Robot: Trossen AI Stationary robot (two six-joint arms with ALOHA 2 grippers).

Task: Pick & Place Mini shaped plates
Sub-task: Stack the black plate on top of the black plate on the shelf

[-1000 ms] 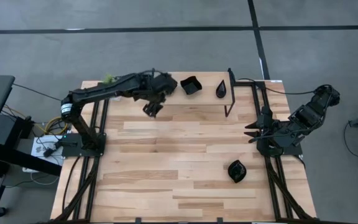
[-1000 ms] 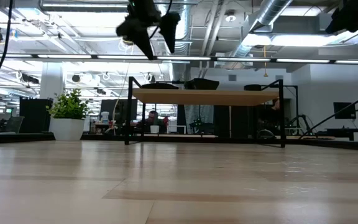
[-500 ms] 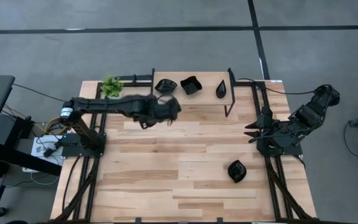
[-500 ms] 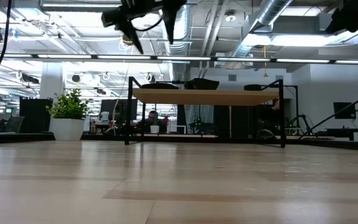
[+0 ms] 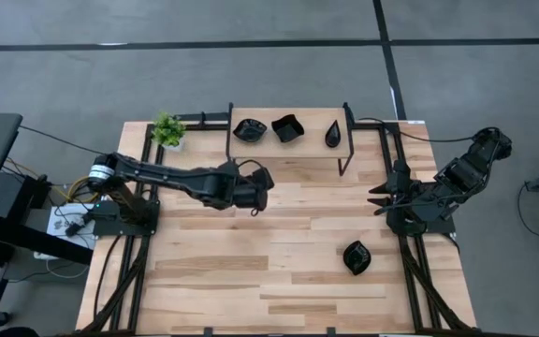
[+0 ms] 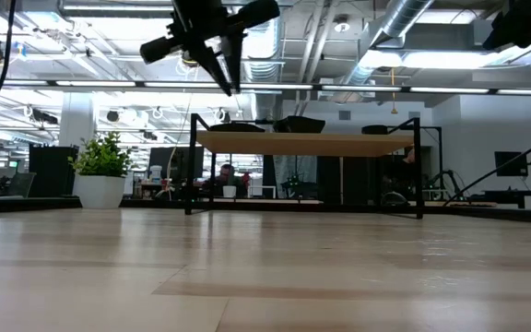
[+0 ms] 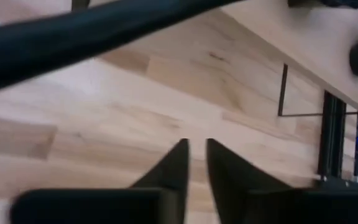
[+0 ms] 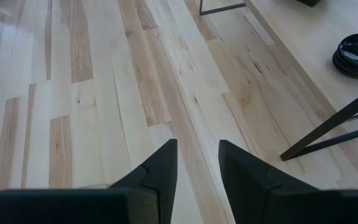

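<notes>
From above: left gripper (image 5: 258, 194) out over the counter (image 5: 279, 271) just before the shelf (image 5: 288, 145) at the far edge, nothing between its fingers. Three black plates (image 5: 286, 128) in a row on that shelf, a fourth plate (image 5: 356, 257) alone on the counter toward the near right corner. Small plant (image 5: 167, 130) at the far left corner. Right gripper (image 5: 379, 199) parked at the right edge, fingers apart, holding nothing. From counter height: left gripper (image 6: 230, 77) high in the air, before the shelf's left end, empty; plates (image 6: 298, 124) dark along the shelf top; plant (image 6: 105, 169) to the left. Left wrist: fingers (image 7: 173, 171) with only a narrow slit between them, nothing in it, bare wood below. Right wrist: fingers (image 8: 160, 165) parted with a clear gap, empty, over bare boards; a plate (image 8: 357, 54) on the shelf farther off.
</notes>
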